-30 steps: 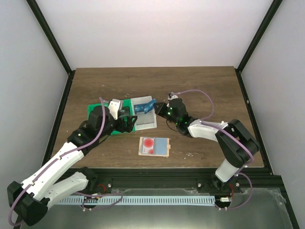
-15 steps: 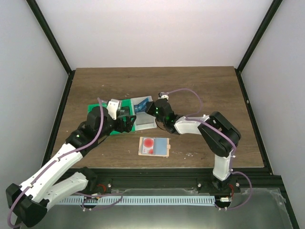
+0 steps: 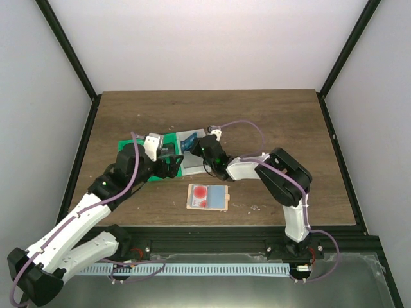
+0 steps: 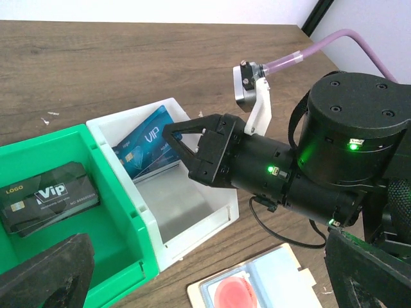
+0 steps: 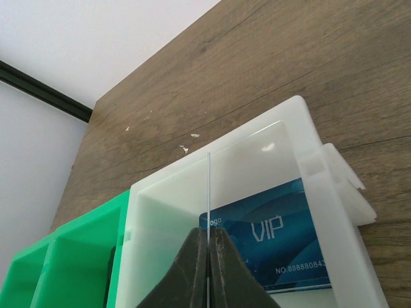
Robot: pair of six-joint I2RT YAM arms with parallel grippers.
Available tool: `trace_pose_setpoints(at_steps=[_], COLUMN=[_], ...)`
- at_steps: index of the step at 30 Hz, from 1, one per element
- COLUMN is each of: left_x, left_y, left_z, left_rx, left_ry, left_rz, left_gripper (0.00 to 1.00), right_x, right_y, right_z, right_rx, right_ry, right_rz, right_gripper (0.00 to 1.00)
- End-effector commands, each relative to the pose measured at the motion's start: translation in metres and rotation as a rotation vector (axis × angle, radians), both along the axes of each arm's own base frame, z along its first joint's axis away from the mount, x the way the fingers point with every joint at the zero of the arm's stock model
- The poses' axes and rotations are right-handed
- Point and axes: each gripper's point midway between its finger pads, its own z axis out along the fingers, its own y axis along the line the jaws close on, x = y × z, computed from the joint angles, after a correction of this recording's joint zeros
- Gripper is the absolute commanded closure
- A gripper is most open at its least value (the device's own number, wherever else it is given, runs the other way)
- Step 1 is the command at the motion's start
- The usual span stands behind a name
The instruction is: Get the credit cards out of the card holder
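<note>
The card holder (image 3: 209,196) lies open on the table in front of the arms, and a pale credit card with a red circle (image 4: 235,295) sits in its left panel. My right gripper (image 5: 209,235) is shut on a thin credit card (image 5: 209,192), seen edge-on, above the white box (image 5: 282,128). A blue VIP card (image 5: 282,247) leans inside that box. From the left wrist view the right gripper (image 4: 174,142) meets a blue card (image 4: 144,144) over the box. My left gripper (image 4: 205,256) hangs open and empty above the green tray.
A green compartment tray (image 4: 96,160) adjoins the white box (image 3: 192,168) on its left, with a dark VIP card (image 4: 48,199) lying in it. In the top view my left arm (image 3: 128,167) covers much of the tray. The right arm's cable (image 3: 241,125) loops above the table.
The right arm has swung left, carrying its card farther left over the white box. The left arm has barely moved.
</note>
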Motion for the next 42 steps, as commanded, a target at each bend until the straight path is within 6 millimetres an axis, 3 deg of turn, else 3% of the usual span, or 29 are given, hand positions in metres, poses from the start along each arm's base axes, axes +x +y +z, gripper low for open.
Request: trace_pose_setpoints(at_steps=[1, 15, 21, 42], left_x=[0.0, 0.0, -0.001, -0.001], left_y=[0.002, 0.002, 0.002, 0.004], left_z=[0.012, 0.009, 0.008, 0.009], left_rx=[-0.003, 0.005, 0.007, 0.01], left_ry=[-0.036, -0.029, -0.027, -0.027], left_rz=[0.003, -0.002, 0.0, 0.01], left_gripper=[0.0, 0.0, 0.0, 0.0], right_x=[0.011, 0.01, 0.01, 0.018], right_y=[0.003, 0.008, 0.007, 0.017], right_z=[0.012, -0.001, 0.007, 0.016], right_rx=[0.013, -0.004, -0.033, -0.118], right_ry=[-0.048, -0.022, -0.036, -0.067], right_rz=[-0.04, -0.02, -0.011, 0.036], right_gripper=[0.99, 0.9, 0.83, 0.76])
